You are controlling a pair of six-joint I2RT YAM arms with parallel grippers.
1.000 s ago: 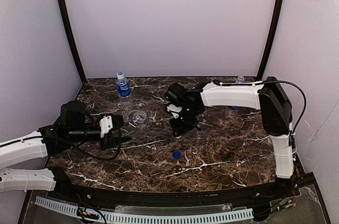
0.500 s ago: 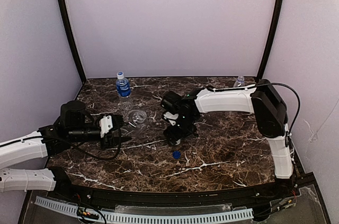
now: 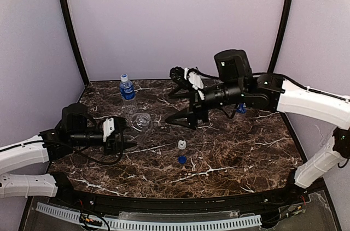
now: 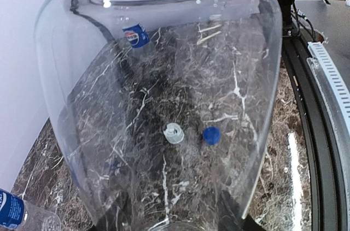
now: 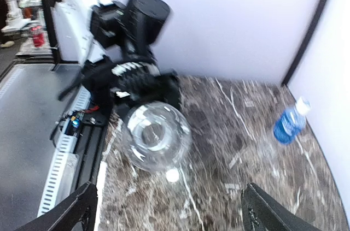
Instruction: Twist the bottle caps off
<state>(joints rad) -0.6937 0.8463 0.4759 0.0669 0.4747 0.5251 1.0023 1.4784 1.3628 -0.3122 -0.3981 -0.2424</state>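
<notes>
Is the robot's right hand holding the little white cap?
No, the white cap lies on the marble table beside a blue cap, while the right hand hangs apart with open fingers.

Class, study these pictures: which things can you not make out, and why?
- Pepsi bottle: top view, mostly hidden behind the right arm; capped or not, cannot tell.
- Left gripper: left wrist view, its fingers hidden behind the unlabelled bottle.
- Blue-labelled bottle: right wrist view, label text blurred.

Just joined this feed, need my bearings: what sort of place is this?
Probably a lab robot cell: plain lilac walls box in a marble-patterned tabletop, with a cable track along its near edge.
</notes>
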